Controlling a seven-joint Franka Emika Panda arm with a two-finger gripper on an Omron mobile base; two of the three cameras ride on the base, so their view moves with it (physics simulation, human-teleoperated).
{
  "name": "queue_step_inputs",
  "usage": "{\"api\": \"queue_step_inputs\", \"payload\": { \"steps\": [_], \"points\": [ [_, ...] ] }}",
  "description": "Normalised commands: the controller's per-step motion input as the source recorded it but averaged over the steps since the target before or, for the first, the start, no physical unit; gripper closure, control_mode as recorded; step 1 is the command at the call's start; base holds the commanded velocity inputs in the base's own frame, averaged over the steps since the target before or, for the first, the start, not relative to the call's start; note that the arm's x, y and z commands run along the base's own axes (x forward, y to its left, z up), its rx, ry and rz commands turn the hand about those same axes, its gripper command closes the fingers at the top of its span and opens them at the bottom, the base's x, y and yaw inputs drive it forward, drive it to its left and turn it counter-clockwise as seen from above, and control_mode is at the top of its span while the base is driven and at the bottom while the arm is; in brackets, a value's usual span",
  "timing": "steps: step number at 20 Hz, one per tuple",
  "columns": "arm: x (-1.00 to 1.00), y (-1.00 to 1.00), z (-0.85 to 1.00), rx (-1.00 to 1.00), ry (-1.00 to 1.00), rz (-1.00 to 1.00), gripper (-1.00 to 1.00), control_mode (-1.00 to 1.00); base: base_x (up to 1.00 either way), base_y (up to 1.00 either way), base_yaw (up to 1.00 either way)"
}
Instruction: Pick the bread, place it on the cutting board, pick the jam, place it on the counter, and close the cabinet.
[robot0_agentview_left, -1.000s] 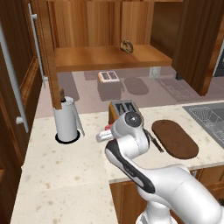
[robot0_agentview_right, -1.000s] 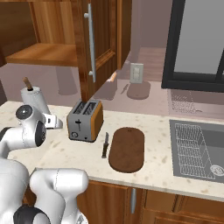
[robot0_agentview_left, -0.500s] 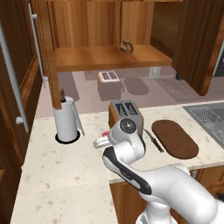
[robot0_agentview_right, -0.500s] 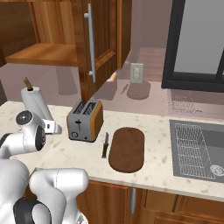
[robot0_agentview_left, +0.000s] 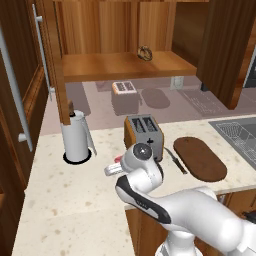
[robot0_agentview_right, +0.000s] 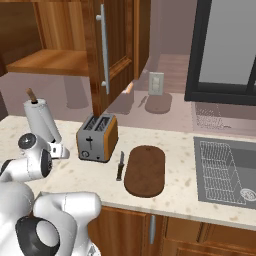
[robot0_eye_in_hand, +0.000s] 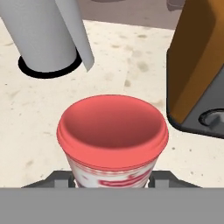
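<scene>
Above counter (robot0_eye_in_hand: 131, 61), fingers (robot0_eye_in_hand: 61, 177) gripping jam (robot0_eye_in_hand: 112, 140)

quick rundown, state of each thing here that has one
cabinet: doors open, shelf exposed
bread: on the cabinet shelf, not on the board
cutting board: flat on the counter, nothing on it
jam: upright between the fingers, over the counter
gripper: shut on the jam
toaster: slots empty

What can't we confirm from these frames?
- Jam: in the hand view its base is cut off by the bottom edge, so contact with the counter is unclear.
- Gripper: jaws' contact with the jar is hidden there.
- Bread: too small in the left base view to make out detail.
</scene>
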Motion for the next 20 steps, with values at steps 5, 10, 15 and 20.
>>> {"api": "queue_step_inputs", "payload": {
  "steps": [5,10,15,20],
  "points": [
    [0.00,0.08,-0.25,0.00,0.05,0.00,1.00,-1.00,0.00,0.00,0.00],
    [0.00,0.00,-0.16,0.00,0.09,0.00,1.00,-1.00,0.00,0.00,0.00],
    [0.00,0.01,-0.15,0.00,0.08,0.00,1.00,-1.00,0.00,0.00,0.00],
    [0.15,0.05,-0.20,0.00,0.02,0.00,1.00,-1.00,0.00,0.00,0.00]
  ]
}}
